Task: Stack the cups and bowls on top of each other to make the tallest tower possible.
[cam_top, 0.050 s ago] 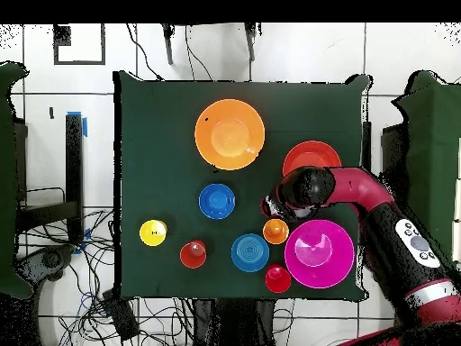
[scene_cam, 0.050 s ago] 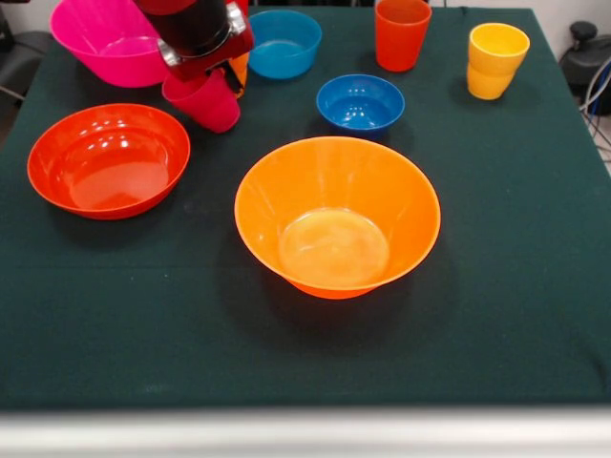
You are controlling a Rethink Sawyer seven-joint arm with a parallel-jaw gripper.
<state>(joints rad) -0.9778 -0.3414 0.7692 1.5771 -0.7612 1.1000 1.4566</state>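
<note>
Red-pink cup [scene_cam, 0.050 s ago: 203, 100] tilted, mouth up and leftward, off the table, gripper [scene_cam, 0.050 s ago: 212, 78] grasping its rim.

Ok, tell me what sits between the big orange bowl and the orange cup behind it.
The small dark blue bowl sits there, touching neither the big orange bowl nor the orange cup; the front view shows it.

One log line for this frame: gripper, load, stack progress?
gripper: shut on red-pink cup, lifted, tilted | tower: none yet | big yellow-orange bowl: empty, centre | other cups and bowls: apart on table
</note>
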